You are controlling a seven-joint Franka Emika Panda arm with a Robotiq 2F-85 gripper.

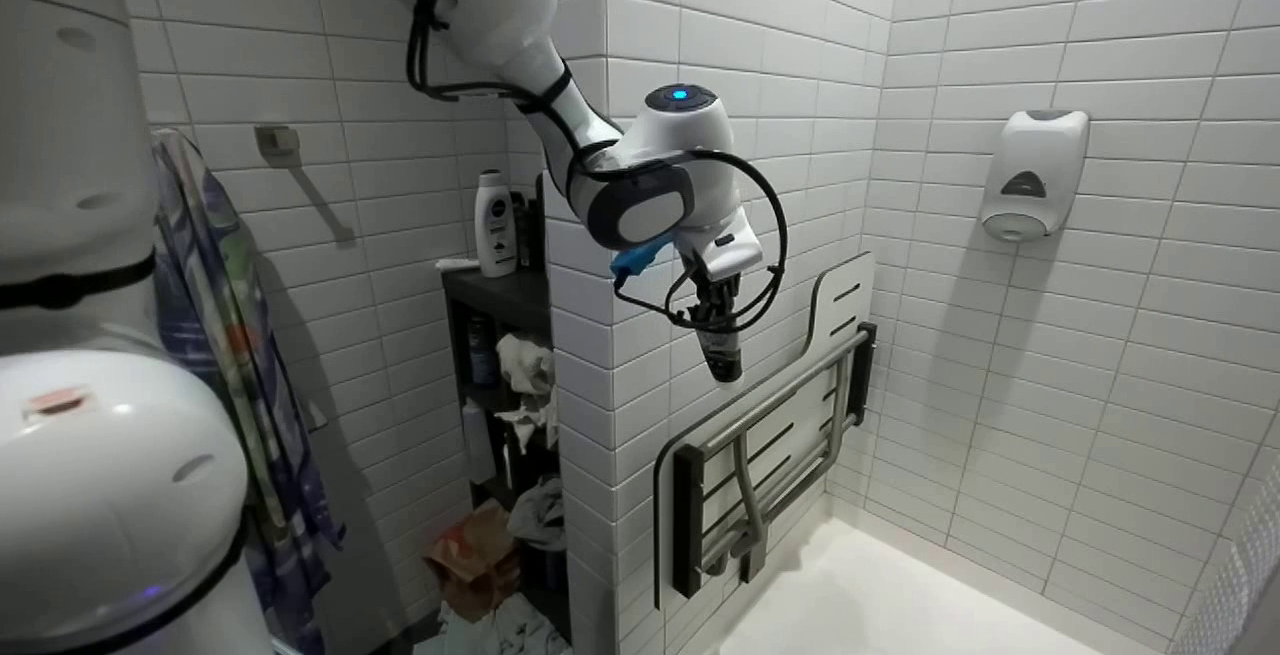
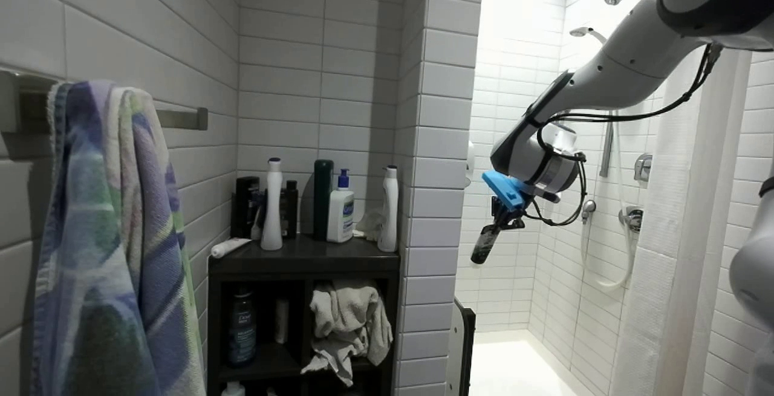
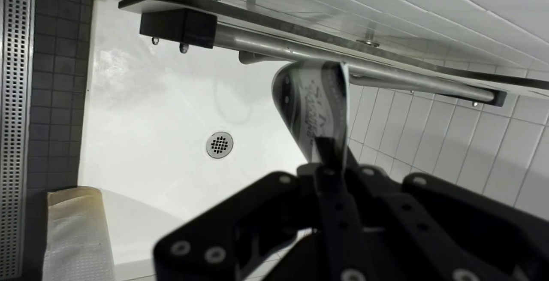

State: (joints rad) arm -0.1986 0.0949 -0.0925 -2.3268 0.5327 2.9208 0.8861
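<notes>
Tube (image 3: 315, 105): hangs tilted above the folded shower seat (image 1: 800, 405), dark end down.
My fingers (image 3: 332, 195): I have them pinched narrow on the tube's flat end; the rest sticks out past my tips.
Edge below me: the seat's top lies apart from the tube; in the wrist view the tube overlaps the seat's grey rail (image 3: 266, 46).
Shower floor (image 3: 150, 135): spreads white beneath and out from the seat, round drain (image 3: 219, 144) in it.
Tiled wall (image 1: 800, 165): backs the seat, blocking me that way.
Soap dispenser (image 1: 1035, 175): higher than the seat, beyond its end.
Curtain (image 2: 647, 293): across the floor from the seat.
Shelf (image 2: 302, 263) with bottles (image 2: 341, 214): around the wall from the seat.
</notes>
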